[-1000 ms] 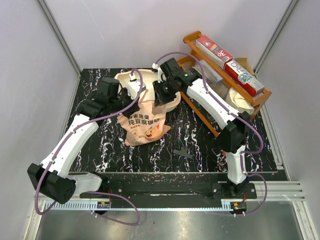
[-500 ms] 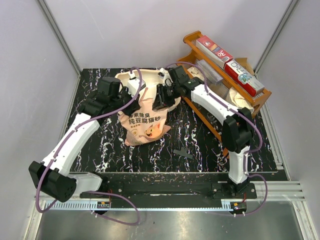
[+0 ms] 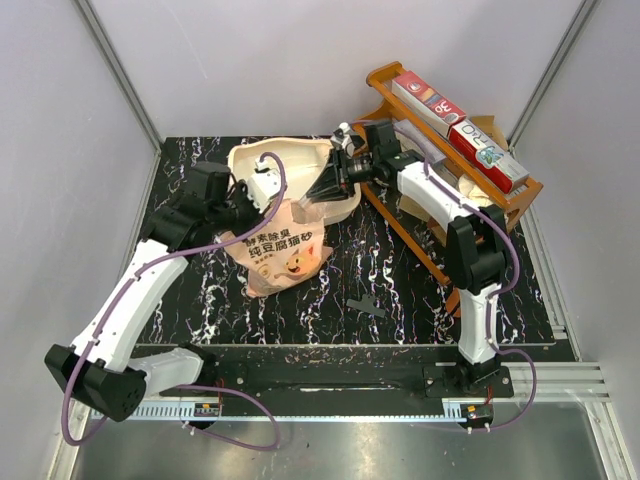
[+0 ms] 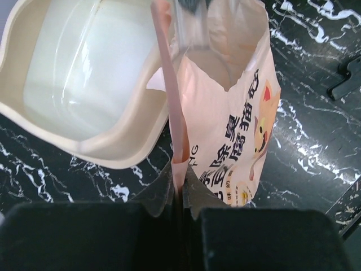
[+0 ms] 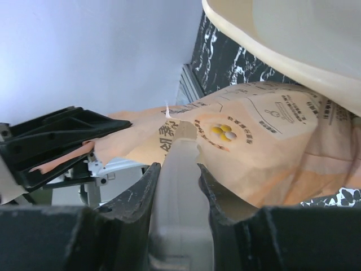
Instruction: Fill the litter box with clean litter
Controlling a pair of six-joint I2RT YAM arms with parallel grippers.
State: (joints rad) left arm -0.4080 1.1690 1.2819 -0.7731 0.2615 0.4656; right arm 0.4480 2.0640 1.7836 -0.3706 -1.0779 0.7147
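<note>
Left gripper [image 4: 179, 179] is pinched closed on one top edge of the pink-orange bag [image 4: 240, 130]. Right gripper [image 5: 178, 169] holds a clear scoop, and the bag's mouth gapes open. Box [image 3: 285, 158] sits at the table's [image 3: 400, 270] far side, its near wall touching the bag.

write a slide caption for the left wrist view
The left gripper pinches the edge of the open litter bag beside the litter box, whose visible floor holds no litter.

Top view: high at the near edge, looking down over the whole worktop [image 3: 400, 270]. Wrist views: close, both showing bag [image 4: 237, 130] and litter box [image 4: 73, 84].
</note>
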